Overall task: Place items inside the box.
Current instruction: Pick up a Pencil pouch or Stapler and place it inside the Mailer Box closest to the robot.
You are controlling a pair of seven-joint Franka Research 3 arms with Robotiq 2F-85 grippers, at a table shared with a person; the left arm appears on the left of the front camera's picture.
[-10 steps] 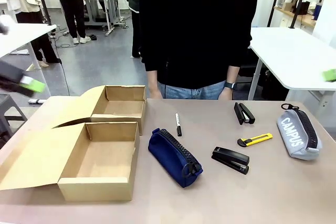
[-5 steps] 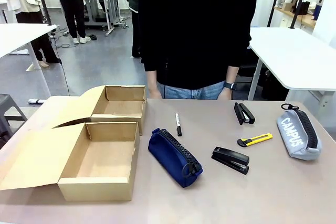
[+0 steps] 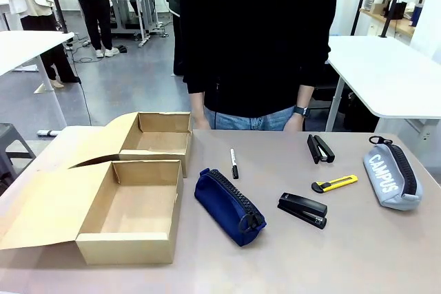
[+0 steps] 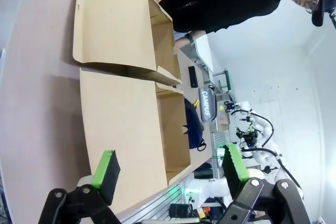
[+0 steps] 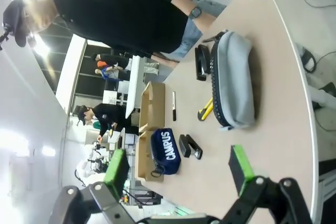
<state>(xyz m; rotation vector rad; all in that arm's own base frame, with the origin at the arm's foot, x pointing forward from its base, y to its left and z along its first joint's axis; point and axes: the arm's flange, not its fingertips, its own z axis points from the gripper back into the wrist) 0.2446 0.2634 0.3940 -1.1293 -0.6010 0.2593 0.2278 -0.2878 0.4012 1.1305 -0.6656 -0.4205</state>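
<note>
Two look-alike tan cardboard boxes lie open at the table's left, a near box (image 3: 131,211) and a far box (image 3: 162,139); both are empty. The navy pouch (image 3: 229,206) lies beside the near box. One black stapler (image 3: 302,210) sits right of it and another stapler (image 3: 320,149) farther back. A yellow-and-black utility knife (image 3: 335,184) lies between them. My left gripper (image 4: 170,167) hangs open off to the left of the boxes. My right gripper (image 5: 178,166) is open off the table's right end, with the navy pouch (image 5: 167,150) far beyond it.
A grey "CAMPUS" pouch (image 3: 391,172) lies at the right edge, close to my right gripper's side (image 5: 233,85). A black marker (image 3: 234,162) lies mid-table. A person in black (image 3: 258,39) stands at the far side, hands at the table's edge. White tables flank both sides.
A second ago green pads of both grippers showed blurred at the front view's left and right edges; they have since left that view. Nothing on the table has moved.
</note>
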